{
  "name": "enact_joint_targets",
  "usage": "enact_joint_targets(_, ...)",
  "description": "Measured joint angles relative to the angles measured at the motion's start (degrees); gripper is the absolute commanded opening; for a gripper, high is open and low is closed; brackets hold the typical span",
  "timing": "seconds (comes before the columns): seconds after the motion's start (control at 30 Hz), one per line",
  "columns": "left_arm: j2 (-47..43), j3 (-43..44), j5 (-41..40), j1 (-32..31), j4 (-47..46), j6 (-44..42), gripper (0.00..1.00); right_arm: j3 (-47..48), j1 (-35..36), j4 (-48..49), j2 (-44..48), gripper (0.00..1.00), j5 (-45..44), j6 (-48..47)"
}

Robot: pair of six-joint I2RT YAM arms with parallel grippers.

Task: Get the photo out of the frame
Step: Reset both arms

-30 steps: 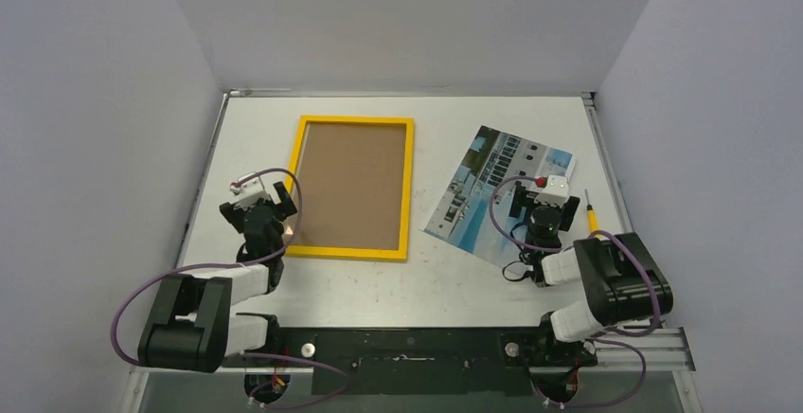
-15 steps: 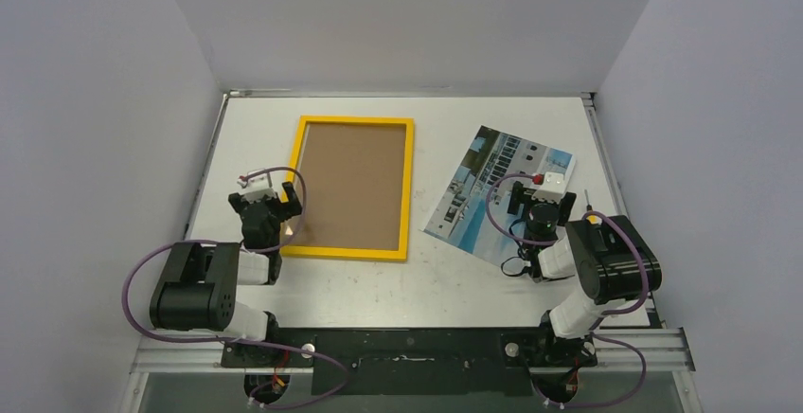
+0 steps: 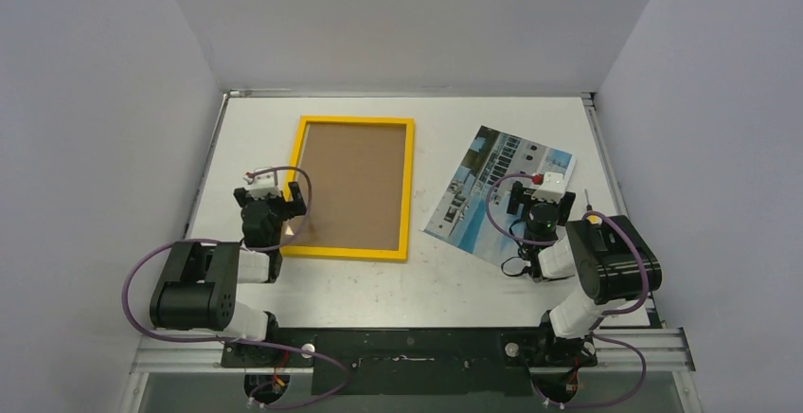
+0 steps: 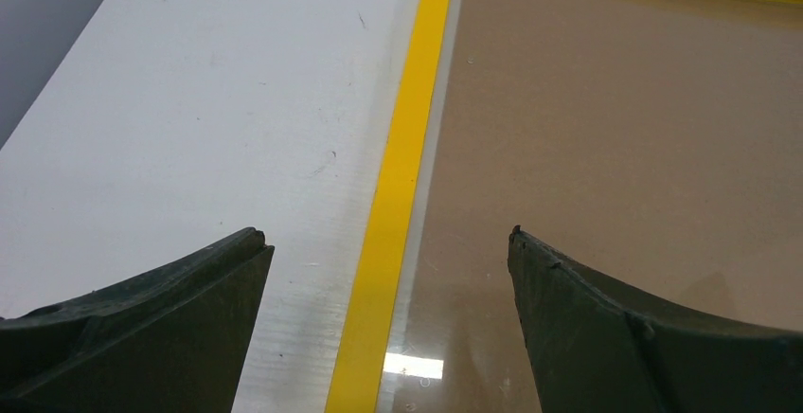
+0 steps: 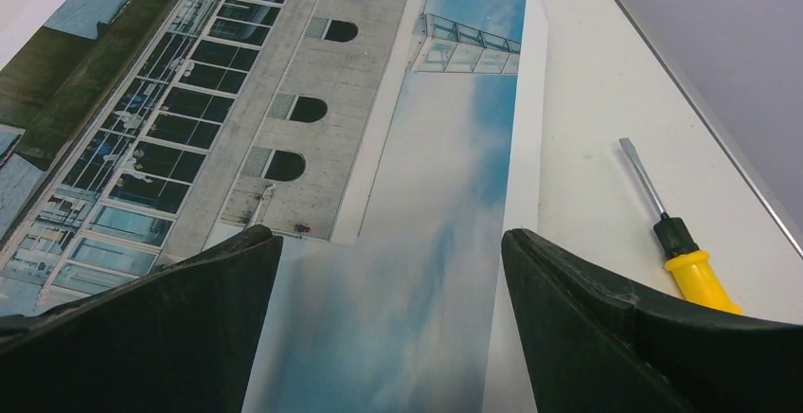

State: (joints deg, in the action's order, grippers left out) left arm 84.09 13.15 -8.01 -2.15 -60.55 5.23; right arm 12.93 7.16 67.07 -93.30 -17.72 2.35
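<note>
Grey walls (image 3: pixel 407 25) are closing in a white tabletop (image 3: pixel 379 280) on three sides. I am holding my left tool (image 4: pixel 385 235) released, its two dark fingers (image 4: pixel 142 337) spread wide with nothing between them but what is lying below. It is hovering over the near-left part of the frame (image 3: pixel 405 186), so that the yellow left border is running up between the fingers: one finger is hanging over bare tabletop to the left, the other over the brown panel inside the border. The frame is lying flat in the left half of the tabletop, its long sides running near to far, with only brown showing inside the yellow border.

I am holding my right tool (image 5: pixel 388 234) released as well, fingers wide apart and gripping nothing. It is hanging over the near end of the photo (image 3: pixel 473 186), which is lying face up on the tabletop to the right of the frame and clear of it, turned at a slant. The print is showing a pale building with rows of windows beside a blue sky, and a white margin is running along its right edge. Just beyond that edge a small screwdriver (image 5: pixel 674 235) is lying on the tabletop, apart from the photo, its yellow handle toward me and its metal tip pointing far.
</note>
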Motion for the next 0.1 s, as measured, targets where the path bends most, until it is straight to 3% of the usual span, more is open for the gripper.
enact_joint_targets(0.1, 0.04, 0.09, 0.26, 0.0, 0.02, 0.02, 0.97, 0.0, 0.0, 0.0, 0.0, 0.9, 0.02, -0.02)
